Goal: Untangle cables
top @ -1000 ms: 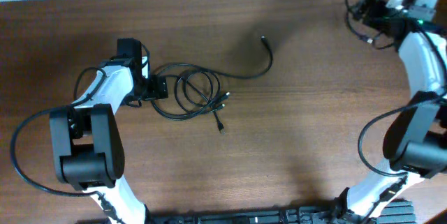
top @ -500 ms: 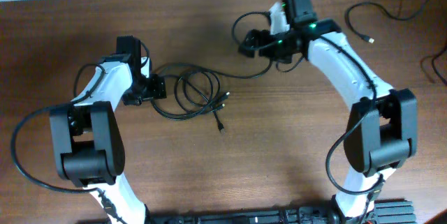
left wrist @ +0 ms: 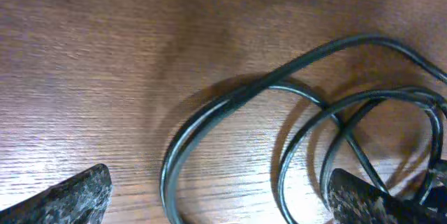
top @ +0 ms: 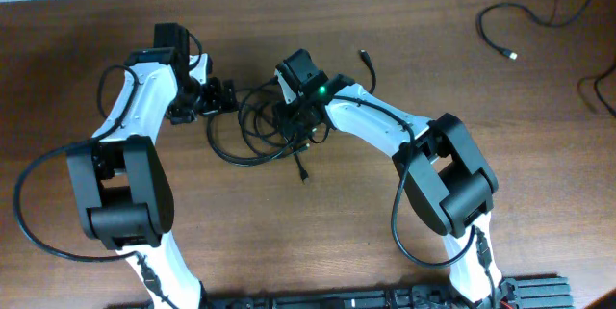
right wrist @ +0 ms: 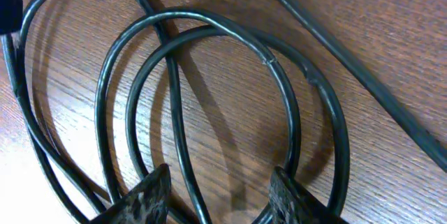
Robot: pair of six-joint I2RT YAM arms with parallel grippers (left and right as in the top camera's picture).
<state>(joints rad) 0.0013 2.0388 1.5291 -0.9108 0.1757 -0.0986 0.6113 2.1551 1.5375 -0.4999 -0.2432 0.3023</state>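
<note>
The cables (top: 265,131) lie as a tangle of black loops on the wooden table, left of centre. One end runs right to a plug (top: 364,56) and another plug (top: 304,176) points toward the front. My left gripper (top: 221,97) is at the tangle's left edge. In the left wrist view it (left wrist: 216,199) stands wide open, astride two loops (left wrist: 209,119) that lie on the wood. My right gripper (top: 295,124) hovers over the tangle's right side. Its jaws (right wrist: 216,196) stand partly apart with one strand (right wrist: 183,168) running between them, not pinched.
A separate black cable (top: 525,12) with a light plug (top: 510,55) lies at the back right. Another dark cord (top: 589,92) curves in at the right edge. A black rail (top: 385,299) runs along the table's front edge.
The right arm swung from the back right corner to the tangle, leaving a cable behind there, and its jaws narrowed. The left gripper shifted slightly back and right.
</note>
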